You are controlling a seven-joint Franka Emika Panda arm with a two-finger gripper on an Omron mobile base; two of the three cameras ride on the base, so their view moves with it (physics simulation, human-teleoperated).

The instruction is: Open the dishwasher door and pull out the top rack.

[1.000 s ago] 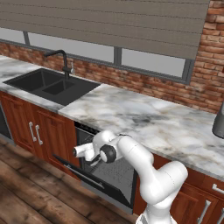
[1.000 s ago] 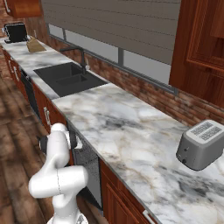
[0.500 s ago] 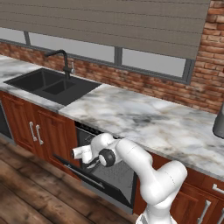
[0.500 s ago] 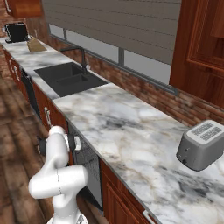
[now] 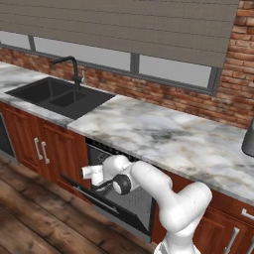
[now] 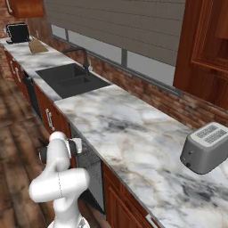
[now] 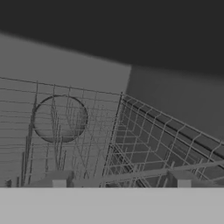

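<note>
The black dishwasher door (image 5: 116,211) hangs tilted outward and down below the marble counter, leaving the cavity open. My gripper (image 5: 89,173) reaches into the upper part of that opening; the right base view has it (image 6: 75,146) just under the counter edge. In the hand view the grey wire-grid top rack (image 7: 131,144) spreads out ahead. Its front rail (image 7: 131,175) runs across between my two fingertips (image 7: 59,180), which stand wide apart. The gripper (image 7: 121,181) is open around that rail, not clamped on it.
A black sink (image 5: 59,96) with a faucet (image 5: 74,69) lies left of the dishwasher. Reddish-brown cabinet doors (image 5: 39,149) flank the opening. A toaster (image 6: 207,147) sits on the counter (image 5: 163,134) far right. A round grey disc (image 7: 60,119) shows behind the rack wires.
The hand has shifted a little to the left and lower at the dishwasher opening. The door and the rest of the kitchen look unchanged.
</note>
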